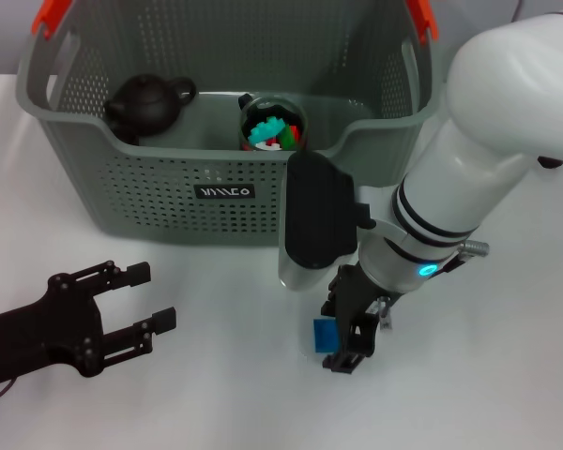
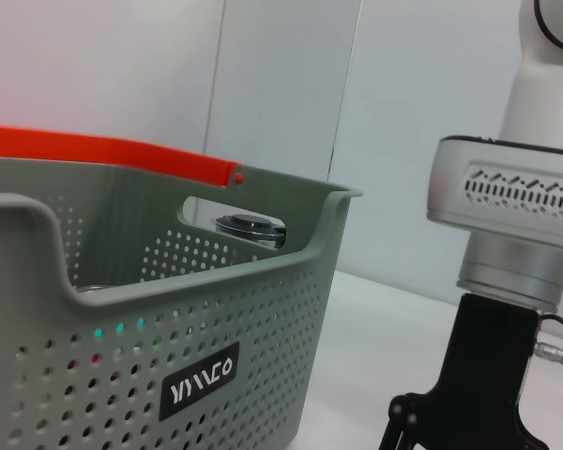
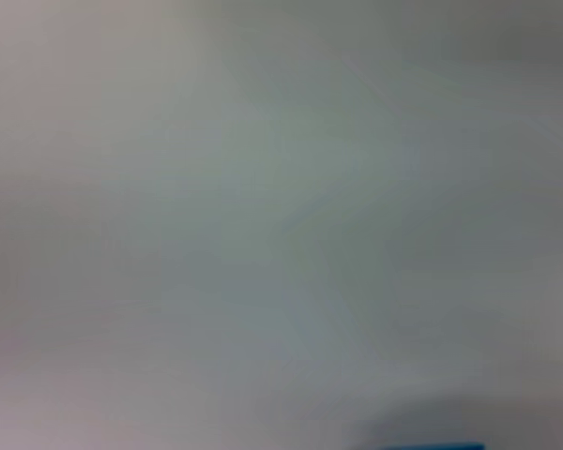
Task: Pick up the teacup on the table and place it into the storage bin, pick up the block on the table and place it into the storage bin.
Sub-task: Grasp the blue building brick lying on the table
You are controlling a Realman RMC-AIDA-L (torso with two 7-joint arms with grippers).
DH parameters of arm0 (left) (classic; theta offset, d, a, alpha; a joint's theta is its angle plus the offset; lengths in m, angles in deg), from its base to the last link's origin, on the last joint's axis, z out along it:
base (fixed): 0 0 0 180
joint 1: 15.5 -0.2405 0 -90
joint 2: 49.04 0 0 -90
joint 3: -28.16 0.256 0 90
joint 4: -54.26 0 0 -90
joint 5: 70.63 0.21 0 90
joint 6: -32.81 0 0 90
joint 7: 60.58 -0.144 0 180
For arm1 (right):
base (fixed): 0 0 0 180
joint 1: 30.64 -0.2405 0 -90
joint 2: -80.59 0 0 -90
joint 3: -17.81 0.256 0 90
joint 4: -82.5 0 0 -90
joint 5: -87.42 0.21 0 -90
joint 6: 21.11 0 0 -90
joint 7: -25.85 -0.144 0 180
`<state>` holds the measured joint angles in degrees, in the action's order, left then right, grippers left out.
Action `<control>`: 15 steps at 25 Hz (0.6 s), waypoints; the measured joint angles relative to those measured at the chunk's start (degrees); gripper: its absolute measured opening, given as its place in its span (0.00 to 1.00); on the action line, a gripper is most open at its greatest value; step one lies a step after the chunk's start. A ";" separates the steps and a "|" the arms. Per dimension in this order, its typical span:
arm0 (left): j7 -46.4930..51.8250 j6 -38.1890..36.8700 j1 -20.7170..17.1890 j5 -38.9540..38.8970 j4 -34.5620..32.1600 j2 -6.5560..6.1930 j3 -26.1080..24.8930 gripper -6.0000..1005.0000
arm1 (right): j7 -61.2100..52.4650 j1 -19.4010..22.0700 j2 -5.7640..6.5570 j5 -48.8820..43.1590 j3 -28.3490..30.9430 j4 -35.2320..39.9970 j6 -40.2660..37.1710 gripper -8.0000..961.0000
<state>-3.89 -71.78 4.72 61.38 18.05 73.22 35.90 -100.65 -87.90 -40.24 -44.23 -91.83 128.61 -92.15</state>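
Note:
The storage bin point(image 1: 150, 202) stands at the back of the white table; the left wrist view shows its wall point(image 2: 122, 375) up close. Inside it a dark teacup point(image 1: 273, 123) holds small coloured bricks. A blue block point(image 1: 325, 335) lies on the table in front of the bin. My right gripper point(image 1: 346, 339) is down at the table, right against the block, and partly covers it. A blue sliver of the block point(image 3: 432, 446) shows in the right wrist view. My left gripper point(image 1: 155, 296) rests open and empty near the front left.
A black teapot point(image 1: 148, 105) sits in the bin's left part. The bin's orange handle ends point(image 1: 52, 17) rise at the back. My right arm point(image 1: 469, 178) reaches in from the right, over the table in front of the bin.

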 joint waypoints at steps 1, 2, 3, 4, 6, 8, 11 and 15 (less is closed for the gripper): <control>0.00 0.00 0.00 0.00 0.00 0.00 0.00 0.69 | -0.21 -0.04 0.07 0.09 0.25 0.00 0.06 0.85; 0.00 0.00 0.03 0.00 0.00 0.00 0.00 0.69 | -0.28 -0.06 0.12 0.10 0.33 0.02 0.08 0.82; 0.00 0.03 0.09 0.00 0.00 0.00 0.00 0.69 | -0.32 -0.08 0.16 0.11 0.39 0.05 0.09 0.79; 0.00 0.09 0.14 0.00 0.00 0.00 0.00 0.69 | -0.32 -0.11 0.18 0.09 0.38 0.08 0.11 0.75; 0.00 0.19 0.22 0.00 0.06 -0.05 0.00 0.69 | -0.28 -0.13 0.19 0.04 0.25 0.10 0.12 0.68; 0.00 0.30 0.27 0.00 0.14 -0.10 0.00 0.69 | -0.18 -0.17 0.17 0.03 0.16 0.10 0.09 0.60; 0.00 0.60 0.39 0.00 0.18 -0.10 0.00 0.69 | -0.02 -0.20 0.12 0.02 0.09 0.10 0.00 0.52; 0.00 0.69 0.44 0.00 0.18 -0.09 0.00 0.69 | -0.22 -0.18 0.11 0.03 0.12 0.12 -0.18 0.44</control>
<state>-3.89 -71.09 5.16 61.38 18.22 73.13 35.90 -100.87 -88.09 -40.13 -44.20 -91.71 128.74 -92.33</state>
